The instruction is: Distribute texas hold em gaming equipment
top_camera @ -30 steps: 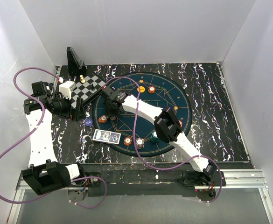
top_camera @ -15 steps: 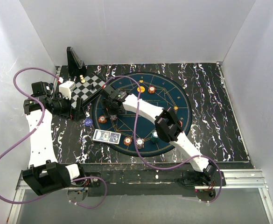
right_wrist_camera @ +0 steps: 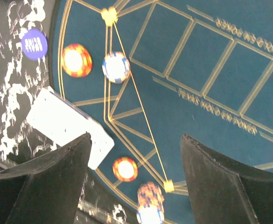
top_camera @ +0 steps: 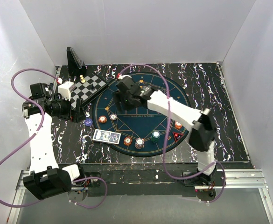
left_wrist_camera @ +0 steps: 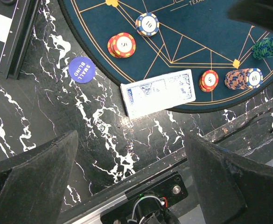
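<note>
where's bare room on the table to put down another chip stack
Barest: the marbled table right of the round mat, out to its right edge, and the strip behind the mat. Crowded: the mat's near-left rim, with chips, the cards and the small blind marker; the chessboard fills the far-left corner.

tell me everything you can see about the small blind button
The small blind button is a flat round disc, solid blue-violet, with SMALL BLIND printed across it in white capitals. It looks like plastic, though that is hard to tell. It lies flat, face up, on the black white-veined table, just outside the rim of the dark blue mat and apart from it, up-left of the blue-backed cards in the left wrist view. Only the table touches it.
</note>
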Motion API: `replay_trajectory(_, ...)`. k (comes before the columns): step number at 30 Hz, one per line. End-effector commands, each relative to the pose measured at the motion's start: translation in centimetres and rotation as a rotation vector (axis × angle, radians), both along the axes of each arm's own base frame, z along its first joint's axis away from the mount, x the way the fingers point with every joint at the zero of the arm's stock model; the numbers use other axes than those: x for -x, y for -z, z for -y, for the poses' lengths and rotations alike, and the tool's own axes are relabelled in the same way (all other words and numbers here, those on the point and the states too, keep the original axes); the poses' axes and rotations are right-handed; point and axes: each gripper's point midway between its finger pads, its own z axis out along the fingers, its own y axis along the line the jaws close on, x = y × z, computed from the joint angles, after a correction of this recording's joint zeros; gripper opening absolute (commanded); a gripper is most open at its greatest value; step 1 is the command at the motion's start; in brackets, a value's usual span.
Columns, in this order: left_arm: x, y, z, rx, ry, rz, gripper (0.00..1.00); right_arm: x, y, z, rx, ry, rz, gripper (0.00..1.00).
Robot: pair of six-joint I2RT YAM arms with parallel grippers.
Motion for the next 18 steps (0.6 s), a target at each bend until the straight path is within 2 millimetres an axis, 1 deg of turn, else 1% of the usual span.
replay_trajectory(1, 0.7, -1.9, 0.5, 0.008, 0.001, 0.062, 0.98, 4.2, -0.2, 3.6, 0.015, 0.020, -0.005, 0.85)
replay_trajectory(4, 0.9, -1.8, 0.5, 0.005, 0.003, 0.064, 0.98, 7.6, 2.6, 5.5, 0.076, 0.022, -0.048, 0.87)
replay_trajectory(6, 1.0, -1.8, 0.7, 0.014, 0.003, 0.060, 0.98, 9.4, 4.1, 6.6, 0.127, 0.030, -0.074, 0.88)
replay_trajectory(8, 1.1, -1.8, 0.8, 0.020, 0.003, 0.057, 0.98, 10.8, 5.4, 7.1, 0.154, 0.031, -0.094, 0.89)
replay_trajectory(11, 1.0, -2.1, 0.8, 0.023, 0.001, 0.061, 0.98, 11.7, 6.5, 7.4, 0.167, 0.040, -0.110, 0.90)
replay_trajectory(14, 1.0, -2.4, 0.9, 0.022, 0.002, 0.066, 0.98, 11.9, 7.2, 7.8, 0.176, 0.057, -0.119, 0.90)
replay_trajectory(18, 1.1, -2.3, 0.9, 0.023, 0.002, 0.062, 0.98, 12.0, 8.2, 8.2, 0.195, 0.063, -0.126, 0.90)
